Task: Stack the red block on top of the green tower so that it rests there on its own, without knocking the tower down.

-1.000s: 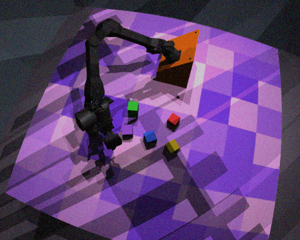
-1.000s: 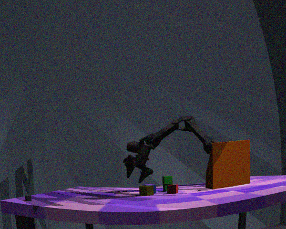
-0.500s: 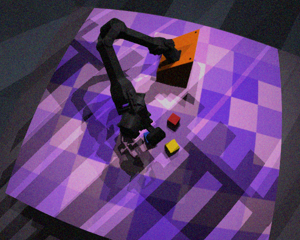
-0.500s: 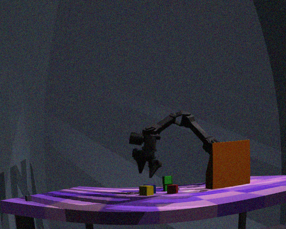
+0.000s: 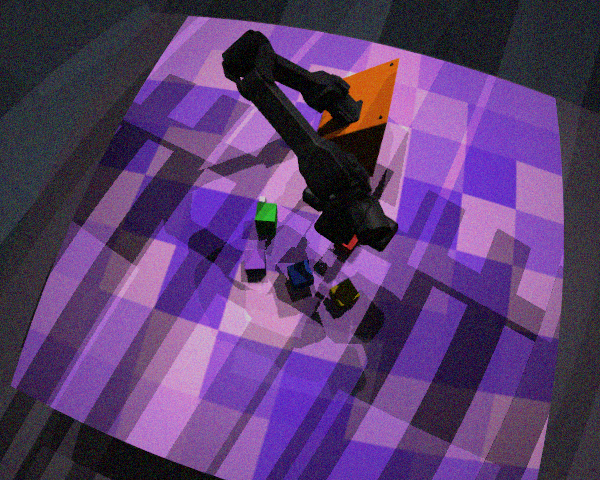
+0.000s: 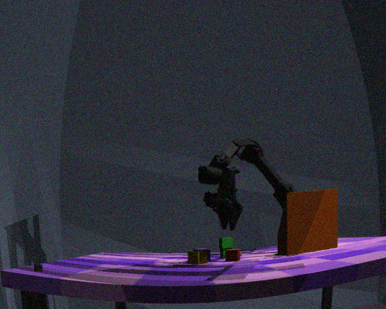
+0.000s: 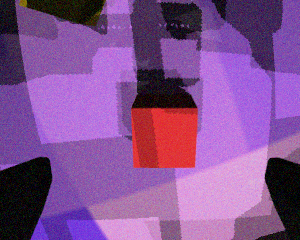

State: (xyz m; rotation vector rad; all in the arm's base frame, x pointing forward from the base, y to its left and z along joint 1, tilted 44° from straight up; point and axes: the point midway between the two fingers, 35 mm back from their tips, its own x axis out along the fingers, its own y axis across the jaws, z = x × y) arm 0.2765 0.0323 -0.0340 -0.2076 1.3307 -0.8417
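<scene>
The red block (image 5: 352, 241) (image 6: 233, 254) (image 7: 165, 137) sits on the table, partly hidden under the arm in the top view. The green tower (image 5: 265, 212) (image 6: 226, 243) stands upright to its left in that view; its lower part is partly hidden by the red block in the exterior view. My gripper (image 6: 228, 229) (image 7: 161, 171) is open and empty. It points down above the blocks, with its fingers on either side of the red block in the wrist view and well above it. Its fingertips are hidden in the top view.
A blue block (image 5: 299, 274), a yellow block (image 5: 344, 292) (image 6: 193, 257) and a purple block (image 5: 255, 272) sit near the red block and the tower. A tall orange box (image 5: 365, 95) (image 6: 311, 223) stands by the arm's base. Patterned light and shadows cover the table.
</scene>
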